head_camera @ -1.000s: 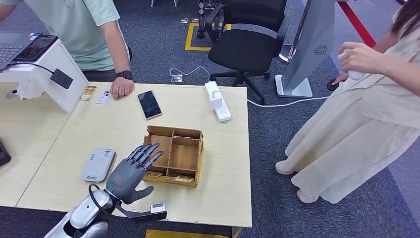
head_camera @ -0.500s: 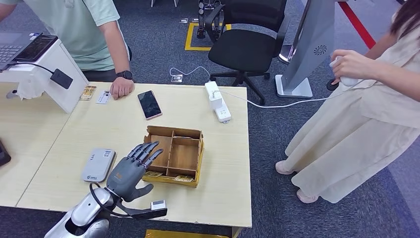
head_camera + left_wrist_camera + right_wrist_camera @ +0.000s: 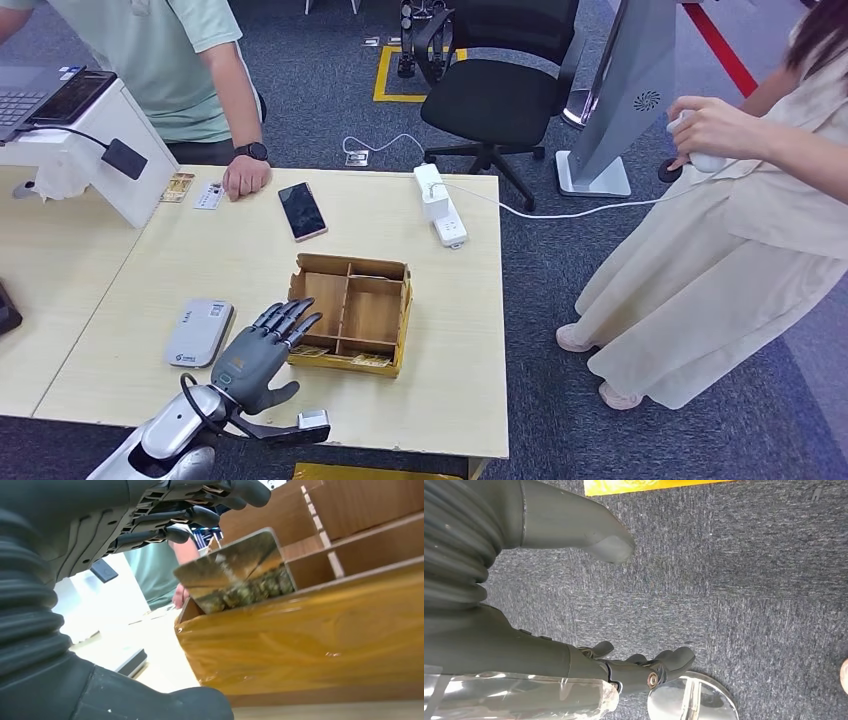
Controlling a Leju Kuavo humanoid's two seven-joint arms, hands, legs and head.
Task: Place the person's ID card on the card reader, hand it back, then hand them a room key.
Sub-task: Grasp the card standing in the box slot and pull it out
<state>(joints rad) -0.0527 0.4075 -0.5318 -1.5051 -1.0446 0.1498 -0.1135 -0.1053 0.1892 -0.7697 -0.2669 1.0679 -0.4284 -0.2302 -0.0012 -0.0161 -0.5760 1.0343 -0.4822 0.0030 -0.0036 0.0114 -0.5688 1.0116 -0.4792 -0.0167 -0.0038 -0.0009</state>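
Left hand (image 3: 262, 348) empty, fingers apart, by wooden box (image 3: 372, 310); right hand (image 3: 574, 645) prob. empty; phone (image 3: 301, 210) beyond.

The left hand (image 3: 257, 352) hovers with spread fingers (image 3: 290, 317) at the near left corner of the wooden box (image 3: 355, 312), whose walls and dividers block a low pass. Bare bench (image 3: 240, 262) lies between the box, the reader (image 3: 199, 332) and the phone (image 3: 302, 211). A card (image 3: 235, 571) stands in the box, perhaps touching the fingers.
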